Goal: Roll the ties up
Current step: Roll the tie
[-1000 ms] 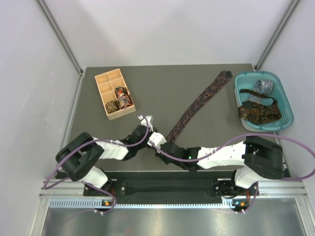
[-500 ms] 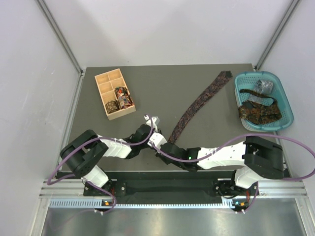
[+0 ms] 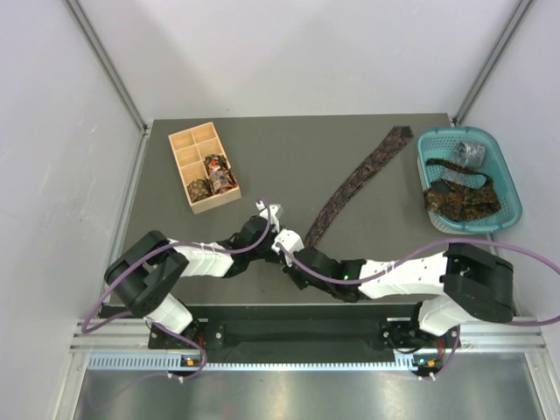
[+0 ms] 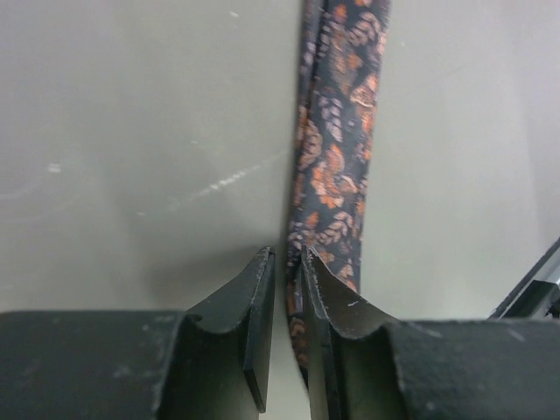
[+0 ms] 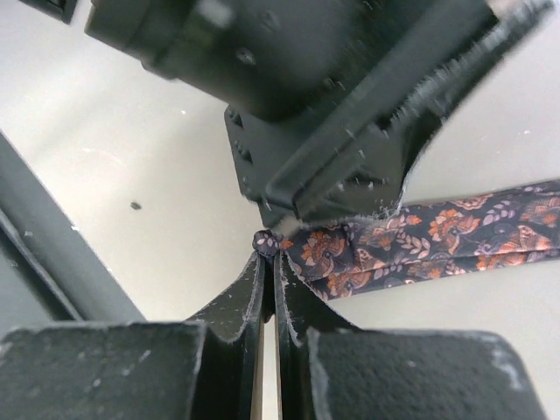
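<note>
A long dark tie (image 3: 354, 179) with orange paisley lies diagonally on the table, its near end between my arms. In the left wrist view the tie (image 4: 337, 131) runs away from my left gripper (image 4: 284, 254), whose jaws stand nearly closed with the tie's edge between them. My right gripper (image 5: 269, 256) is shut, and the bunched tip of the tie (image 5: 437, 232) is pinched at its fingertips, right under the left gripper's black fingers (image 5: 350, 188). From above, both grippers (image 3: 282, 236) (image 3: 290, 254) meet at that end. Three rolled ties (image 3: 210, 178) sit in the wooden box.
The tan compartment box (image 3: 188, 153) stands at the back left. A teal basket (image 3: 507, 188) at the right edge holds several more ties (image 3: 459, 199). Purple cables loop over both arms near the front edge.
My left gripper has stayed at the tie's near end and its jaws have narrowed. The right arm has edged forward a little, its gripper still shut.
</note>
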`<state>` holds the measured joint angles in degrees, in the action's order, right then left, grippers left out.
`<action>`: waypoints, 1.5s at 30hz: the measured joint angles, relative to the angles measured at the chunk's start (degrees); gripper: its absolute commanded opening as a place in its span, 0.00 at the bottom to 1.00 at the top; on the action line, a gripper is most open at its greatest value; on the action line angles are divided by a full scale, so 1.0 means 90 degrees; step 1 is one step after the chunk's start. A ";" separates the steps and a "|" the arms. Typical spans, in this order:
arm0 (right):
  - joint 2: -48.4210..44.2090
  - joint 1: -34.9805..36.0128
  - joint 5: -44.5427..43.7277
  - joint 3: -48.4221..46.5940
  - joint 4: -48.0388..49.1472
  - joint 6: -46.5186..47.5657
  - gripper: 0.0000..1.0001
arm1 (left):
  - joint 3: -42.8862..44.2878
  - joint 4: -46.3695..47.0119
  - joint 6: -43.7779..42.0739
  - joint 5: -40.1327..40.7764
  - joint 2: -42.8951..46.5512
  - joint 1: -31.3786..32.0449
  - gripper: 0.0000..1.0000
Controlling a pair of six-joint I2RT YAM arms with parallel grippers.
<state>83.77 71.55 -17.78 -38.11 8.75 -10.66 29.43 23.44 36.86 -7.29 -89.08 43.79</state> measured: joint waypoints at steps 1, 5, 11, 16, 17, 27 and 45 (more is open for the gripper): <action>-0.0044 -0.0083 0.0102 0.0039 0.0041 -0.0034 0.00 | 0.0007 -0.0039 -0.0019 -0.0032 0.0010 -0.0058 0.24; -0.0289 -0.0542 0.0678 0.0296 0.0287 -0.0228 0.00 | 0.0049 -0.0107 -0.0090 -0.0172 0.0010 -0.0187 0.24; -0.0520 -0.1173 0.1450 0.0551 0.0469 -0.0529 0.00 | 0.0114 -0.0090 -0.0119 -0.0500 -0.0100 -0.0202 0.23; -0.0527 -0.1389 0.1766 0.0648 0.0597 -0.0704 0.00 | 0.0172 -0.0070 -0.0114 -0.0546 -0.0180 -0.0202 0.22; -0.0529 -0.1433 0.1812 0.0653 0.0595 -0.0731 0.00 | 0.0172 -0.0049 -0.0112 -0.0554 -0.0202 -0.0202 0.22; -0.0512 -0.2110 0.2433 0.0729 0.0653 -0.1073 0.00 | 0.0185 0.0454 -0.0002 -0.0709 -0.0493 -0.0061 0.20; 0.0007 -0.3033 0.3463 0.0736 0.0726 -0.1445 0.00 | 0.0321 0.0158 -0.0012 -0.0367 -0.0461 0.0148 0.19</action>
<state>83.83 44.25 13.39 -31.48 15.29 -23.66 32.32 24.86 36.75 -10.59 -93.23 45.12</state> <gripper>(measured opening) 0.015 0.187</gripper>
